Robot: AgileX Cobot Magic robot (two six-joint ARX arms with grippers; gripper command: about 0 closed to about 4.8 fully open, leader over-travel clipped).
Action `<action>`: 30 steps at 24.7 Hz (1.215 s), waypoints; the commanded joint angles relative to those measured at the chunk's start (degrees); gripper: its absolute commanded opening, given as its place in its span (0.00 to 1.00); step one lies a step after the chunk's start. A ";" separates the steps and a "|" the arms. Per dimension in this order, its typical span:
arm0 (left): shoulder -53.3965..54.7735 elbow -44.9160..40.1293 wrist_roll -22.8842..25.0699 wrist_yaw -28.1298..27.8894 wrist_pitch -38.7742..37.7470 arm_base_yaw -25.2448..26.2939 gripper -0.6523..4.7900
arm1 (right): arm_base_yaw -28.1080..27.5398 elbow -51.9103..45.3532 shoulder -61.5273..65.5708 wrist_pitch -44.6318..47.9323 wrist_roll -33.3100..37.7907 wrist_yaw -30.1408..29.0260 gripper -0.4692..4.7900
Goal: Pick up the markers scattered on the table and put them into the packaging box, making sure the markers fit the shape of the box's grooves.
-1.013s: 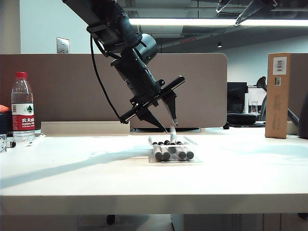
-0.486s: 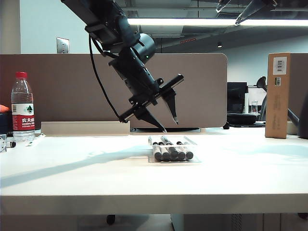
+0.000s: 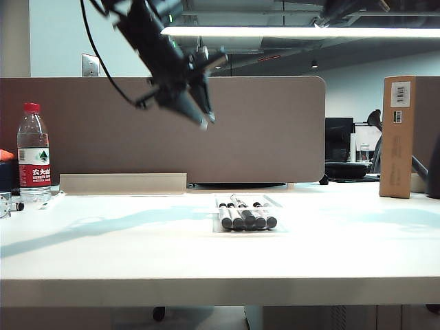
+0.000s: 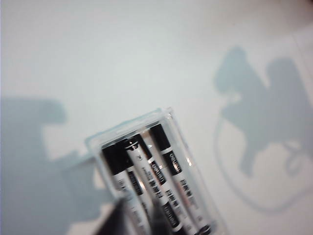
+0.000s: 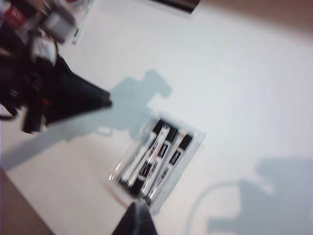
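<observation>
Several markers (image 3: 244, 217) with white barrels and black caps lie side by side in the clear packaging box (image 3: 273, 201) at the middle of the table (image 3: 137, 247). One seems to ride a little above the others. My left gripper (image 3: 201, 117) hangs high above and to the left of the box, blurred. In the left wrist view its tips (image 4: 136, 223) stand slightly apart, open and holding nothing, over the markers (image 4: 161, 166) and the box rim (image 4: 127, 128). My right gripper (image 5: 137, 220) is shut to a single point high above and to the right of the box (image 5: 193, 139) of markers (image 5: 156, 156).
A water bottle (image 3: 32, 155) stands at the far left of the table. A tall brown cardboard box (image 3: 397, 136) stands at the back right. A brown partition (image 3: 275, 130) runs along the back edge. The left arm (image 5: 58, 98) shows in the right wrist view.
The marker that hung under the left gripper's fingers now lies in the box. My left gripper has risen and swung up to the left, its wrist rolled and its fingers drawn closer.
</observation>
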 commanded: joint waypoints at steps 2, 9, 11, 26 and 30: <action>-5.38 0.02 11.52 -2.23 -4.61 -0.13 0.11 | 1.70 0.04 -0.79 -3.48 -0.90 -0.57 0.08; -12.37 0.02 20.81 0.00 -11.82 -0.11 0.11 | 6.82 -0.17 -1.07 -3.61 -0.52 1.51 0.08; -13.59 0.02 23.50 0.02 -14.51 0.37 0.11 | 8.07 -1.64 -1.92 -3.63 -0.50 1.14 0.08; -32.11 -6.45 24.20 6.99 -19.23 2.40 0.11 | 9.55 -29.73 -27.08 1.66 -1.03 -0.83 0.08; -46.05 -20.37 17.33 7.15 -7.87 2.32 0.11 | 9.55 -33.77 -37.07 6.69 -1.18 -0.39 0.08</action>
